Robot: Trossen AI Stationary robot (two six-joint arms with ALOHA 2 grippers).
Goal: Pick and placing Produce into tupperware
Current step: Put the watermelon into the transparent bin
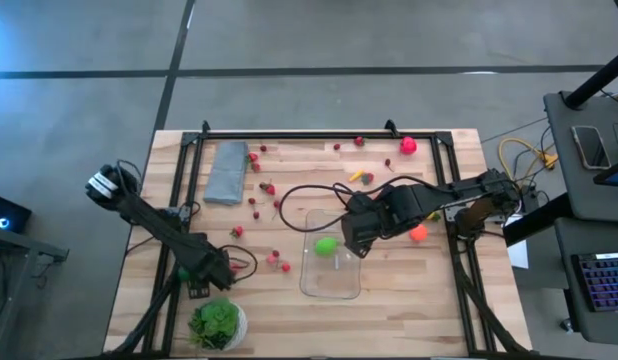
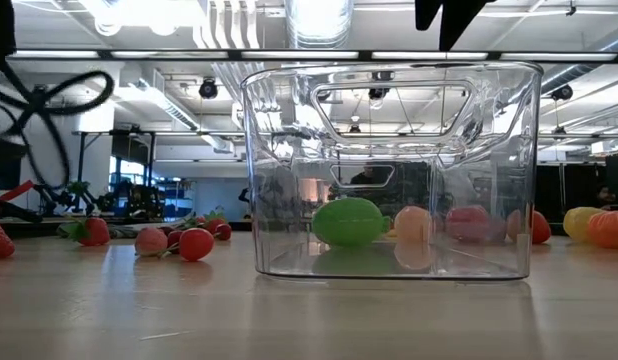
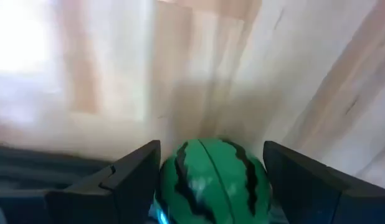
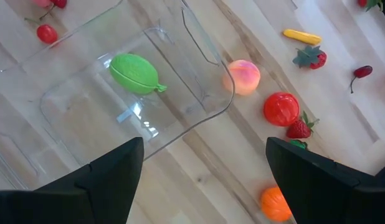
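A grey-blue folded cloth [image 1: 226, 172] lies well away from both grippers, nearer the left one. A leafy plant in a white pot [image 1: 217, 323] stands just beside the left gripper, seemingly at the table [image 1: 409, 315] edge.

Striped green ball [image 3: 212, 182] cut off below

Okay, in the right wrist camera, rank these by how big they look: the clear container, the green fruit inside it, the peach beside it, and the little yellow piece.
1. Clear container, by far the largest.
2. Green fruit.
3. Peach, only a little smaller than the green fruit; that gap is slight.
4. Yellow piece, smallest, though it lies farther from the camera.
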